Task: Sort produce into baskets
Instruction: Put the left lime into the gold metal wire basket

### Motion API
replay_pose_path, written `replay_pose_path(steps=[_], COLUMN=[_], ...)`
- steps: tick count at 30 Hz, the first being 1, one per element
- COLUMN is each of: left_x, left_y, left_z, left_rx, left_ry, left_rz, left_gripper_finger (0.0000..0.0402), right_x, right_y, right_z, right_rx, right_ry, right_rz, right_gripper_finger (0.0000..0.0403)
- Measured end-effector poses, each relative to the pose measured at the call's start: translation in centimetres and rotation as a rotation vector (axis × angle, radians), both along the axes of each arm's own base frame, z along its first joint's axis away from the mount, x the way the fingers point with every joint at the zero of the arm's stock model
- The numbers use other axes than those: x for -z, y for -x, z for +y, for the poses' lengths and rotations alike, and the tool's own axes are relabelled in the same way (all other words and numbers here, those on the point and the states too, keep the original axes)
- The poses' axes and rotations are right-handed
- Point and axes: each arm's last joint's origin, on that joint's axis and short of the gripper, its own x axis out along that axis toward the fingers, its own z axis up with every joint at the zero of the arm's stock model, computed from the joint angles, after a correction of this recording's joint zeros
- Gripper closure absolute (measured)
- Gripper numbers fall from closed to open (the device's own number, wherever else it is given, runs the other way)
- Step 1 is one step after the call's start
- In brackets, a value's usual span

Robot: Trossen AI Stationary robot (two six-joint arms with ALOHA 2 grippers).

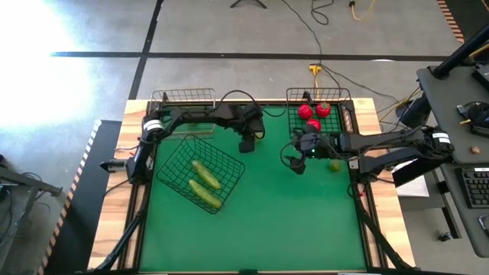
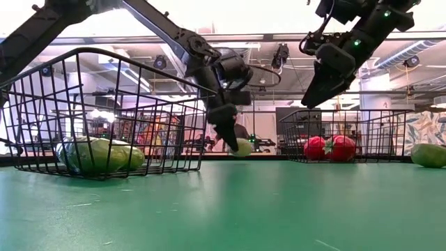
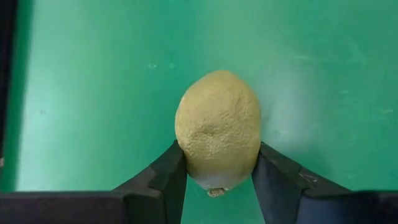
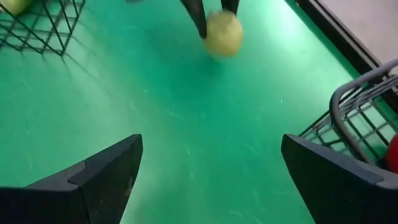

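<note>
My left gripper (image 1: 247, 146) is shut on a yellow-green lime (image 3: 217, 124) over the mat's far middle; the lime also shows in the low view (image 2: 242, 146) and the right wrist view (image 4: 224, 32). My right gripper (image 1: 296, 163) is open and empty, raised above the mat (image 2: 313, 89) next to the far-right black basket (image 1: 345, 114), which holds three red tomatoes (image 1: 313, 116). A tilted black basket (image 1: 177, 156) holds two cucumbers (image 1: 205, 183). A second lime (image 1: 335, 165) lies on the mat beside the right arm. My left gripper pinches the lime between its two fingers, which are on its two opposite sides (image 3: 185, 155) at its lower end. The fingers (image 2: 226, 136) come from above, pointing down at a slight slant. The lime is just above the mat or on it; I cannot tell which.
A tan wire basket (image 1: 183, 98) stands at the far left edge. The mat (image 1: 275, 221) is bare green toward the near edge. The table's wooden rim (image 1: 114, 206) frames it, and cables run along the arms.
</note>
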Motion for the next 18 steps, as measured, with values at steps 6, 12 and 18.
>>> replay_pose_path(steps=[6, 12, 18], left_x=[-3.8, -8.9, -12.1], left_y=[1.2, 5.0, 12.2], left_z=[-1.3, -2.8, -3.4], left_rx=[-0.027, -0.074, -0.235], left_ry=[0.012, -0.004, -0.058], left_rz=[-0.035, -0.136, -0.264], left_gripper_finger=[0.0268, 0.0271, 0.0272], right_x=[0.1, 0.1, 0.2], right_y=[0.1, 0.1, 0.0], right_z=[0.0, 0.0, 0.0], right_rx=[0.009, 0.026, 0.034], right_ry=[-0.009, -0.025, -0.032], right_rz=[0.003, -0.006, -0.003], right_gripper_finger=[0.0026, 0.0026, 0.0026])
